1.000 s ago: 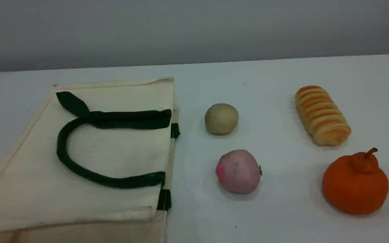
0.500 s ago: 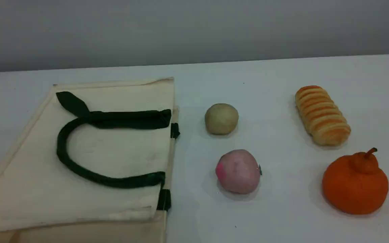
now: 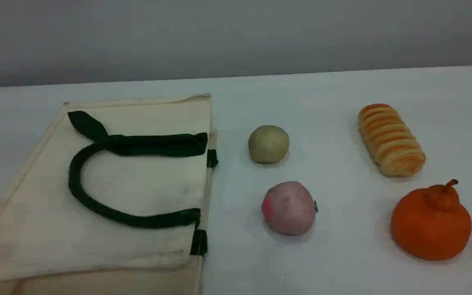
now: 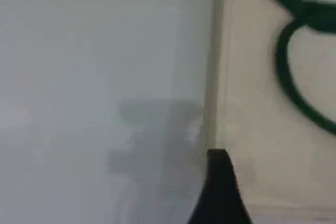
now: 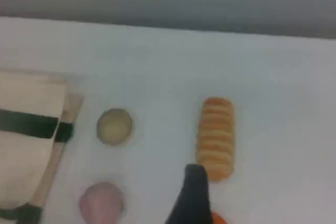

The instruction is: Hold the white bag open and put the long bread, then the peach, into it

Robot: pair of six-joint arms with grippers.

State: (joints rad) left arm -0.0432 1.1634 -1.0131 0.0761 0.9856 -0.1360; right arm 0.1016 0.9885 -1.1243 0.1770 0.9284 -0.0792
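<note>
The white bag (image 3: pixel 137 184) lies flat on the table's left, mouth toward the middle, one dark green handle (image 3: pixel 76 180) looped on top. The peach (image 3: pixel 289 208) rests just right of the bag's mouth. At the right lies the long bread (image 3: pixel 391 140). No arm shows in the scene view. In the left wrist view a dark fingertip (image 4: pixel 218 163) hangs over the bag's left edge. The right wrist view has a fingertip (image 5: pixel 195 179) above the table near the long bread (image 5: pixel 215 137), with the peach (image 5: pixel 102 202) at lower left. Nothing is held.
A beige-green ball (image 3: pixel 268 144) sits behind the peach. An orange stemmed fruit (image 3: pixel 431 223) stands in front of the long bread. The table's far edge (image 3: pixel 301 73) meets a grey wall.
</note>
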